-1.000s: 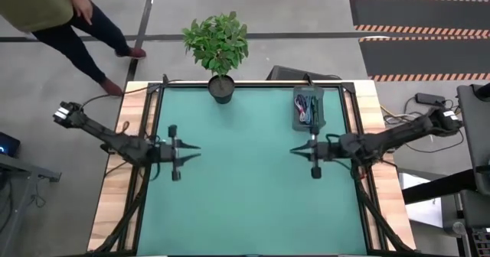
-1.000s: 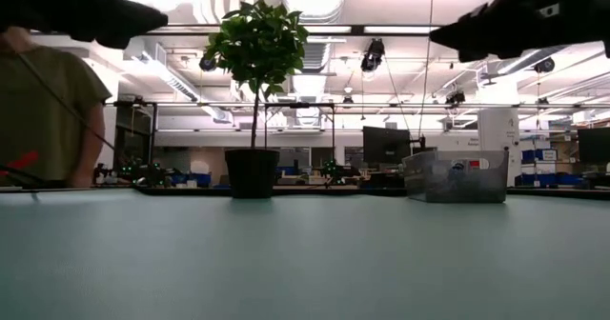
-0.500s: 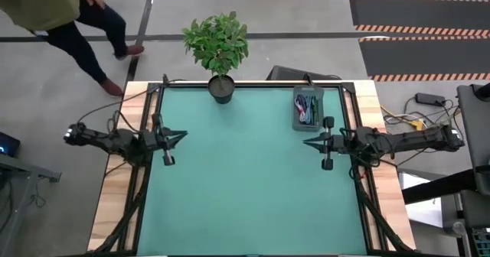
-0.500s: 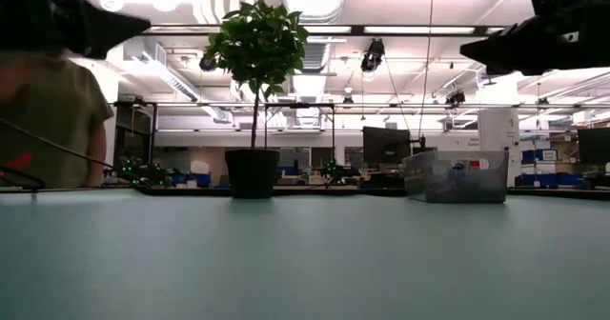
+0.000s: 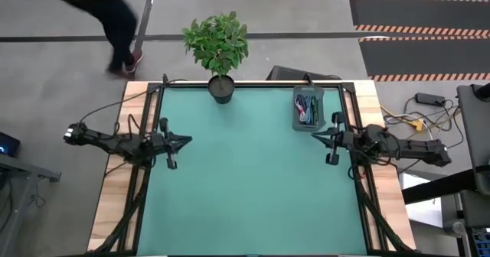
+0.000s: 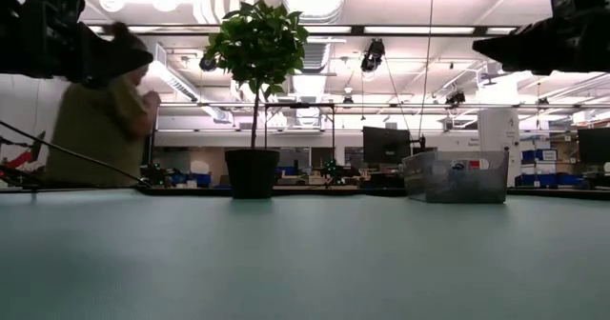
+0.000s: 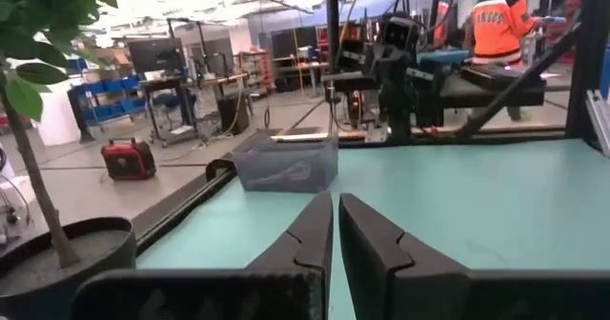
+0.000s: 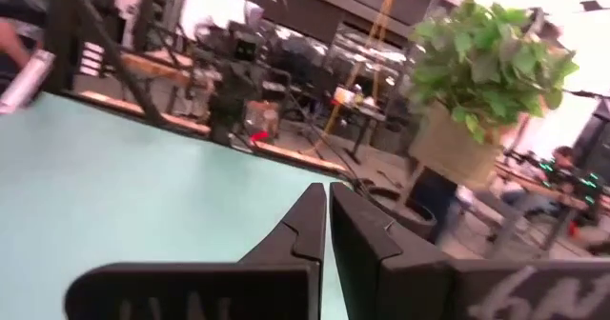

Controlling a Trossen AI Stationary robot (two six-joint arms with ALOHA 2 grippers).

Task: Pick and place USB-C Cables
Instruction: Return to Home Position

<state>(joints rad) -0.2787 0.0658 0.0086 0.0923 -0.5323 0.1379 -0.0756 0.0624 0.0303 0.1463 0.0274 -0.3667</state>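
One person (image 5: 115,8) walks the floor beyond the table's far left corner, cut off by the high view's top edge; the low view shows the same figure from the side behind the table. Of the two arms, the left gripper (image 5: 185,141) hangs over the left border of the green table (image 5: 245,188), and its wrist view shows the two fingers (image 7: 310,234) drawn together to a thin slit, holding nothing. One potted plant (image 5: 219,50) stands at the middle of the far edge. One clear-walled bin (image 5: 308,93) sits at the far right, and the USB-C cables (image 5: 307,109) lie inside it in a heap; their colours run together and the bundles cannot be counted. The low view shows only the bin's wall, its contents a blur. The right gripper (image 5: 315,136) hovers near the bin's front, apart from it, fingers (image 8: 307,220) likewise pressed narrow and bare. In the low view both arms are dark shapes cut off at the upper corners.
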